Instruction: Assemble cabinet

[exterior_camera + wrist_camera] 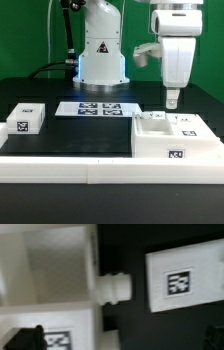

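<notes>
In the exterior view, we see the cabinet [176,142] on the black counter [75,135] at the near right, its top open only on the left half and 1 tag on its near face. The pincer [172,100] hangs over the cabinet's far edge, clear of it. From this side its fingers line up as 1 narrow tip. A small white tagged block [27,119] sits at the far-left side, well apart from the cabinet. The marker board [98,108] lies flat in front of the robot base [102,55]. A low white rail [90,172] runs along the near edge.

In the wrist view, we see the cabinet's hollow interior [50,266] and a short white peg [116,286] between it and a tagged white panel [185,280]. 2 dark fingers stand far off centre, so we read the pincer as apart, gripping nothing.
</notes>
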Robot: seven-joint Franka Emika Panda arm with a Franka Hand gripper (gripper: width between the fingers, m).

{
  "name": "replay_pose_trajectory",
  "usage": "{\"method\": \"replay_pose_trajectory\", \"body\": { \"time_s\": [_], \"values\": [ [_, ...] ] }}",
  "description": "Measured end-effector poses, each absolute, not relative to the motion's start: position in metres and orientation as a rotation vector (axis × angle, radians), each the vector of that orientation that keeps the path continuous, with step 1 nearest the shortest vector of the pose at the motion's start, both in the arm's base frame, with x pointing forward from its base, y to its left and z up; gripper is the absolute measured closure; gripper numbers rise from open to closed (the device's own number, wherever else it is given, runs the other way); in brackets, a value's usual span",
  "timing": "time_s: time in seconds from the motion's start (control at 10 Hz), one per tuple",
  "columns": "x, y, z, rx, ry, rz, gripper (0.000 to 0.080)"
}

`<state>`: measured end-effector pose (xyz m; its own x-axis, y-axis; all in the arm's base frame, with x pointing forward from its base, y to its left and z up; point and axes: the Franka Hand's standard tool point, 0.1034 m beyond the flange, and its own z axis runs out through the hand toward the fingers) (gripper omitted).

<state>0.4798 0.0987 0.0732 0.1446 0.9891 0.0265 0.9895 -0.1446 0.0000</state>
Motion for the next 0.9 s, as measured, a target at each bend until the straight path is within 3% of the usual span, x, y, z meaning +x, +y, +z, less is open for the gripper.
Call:
{"method": "replay_pose_trajectory", "body": {
  "time_s": [0.3,0.7,0.9],
  "values": [
    [0.447,0.102,0.063,-2.349,-2.039,-0.005,0.0002],
    [0.448,0.101,0.062,-2.344,-2.047,-0.017,0.0002],
    [0.436,0.101,0.050,-2.297,-2.091,-0.055,0.0002]
  ]
}}
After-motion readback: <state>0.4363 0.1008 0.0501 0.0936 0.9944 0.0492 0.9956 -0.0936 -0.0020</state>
